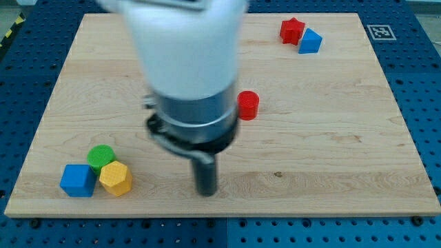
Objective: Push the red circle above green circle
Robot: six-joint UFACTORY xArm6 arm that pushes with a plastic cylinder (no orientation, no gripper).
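Note:
The red circle [248, 105] lies right of the board's middle, partly behind my arm. The green circle [101, 156] lies at the bottom left, touching a yellow hexagon [116, 178] and a blue cube [77, 180]. My tip [205, 192] is a dark rod end, blurred, resting low on the board. It is below and left of the red circle and well to the right of the green circle, touching no block.
A red star-shaped block [292, 30] and a blue block [310, 41] sit together at the top right. The wooden board [344, 138] lies on a blue perforated table, with a marker tag [379, 32] off its top right corner.

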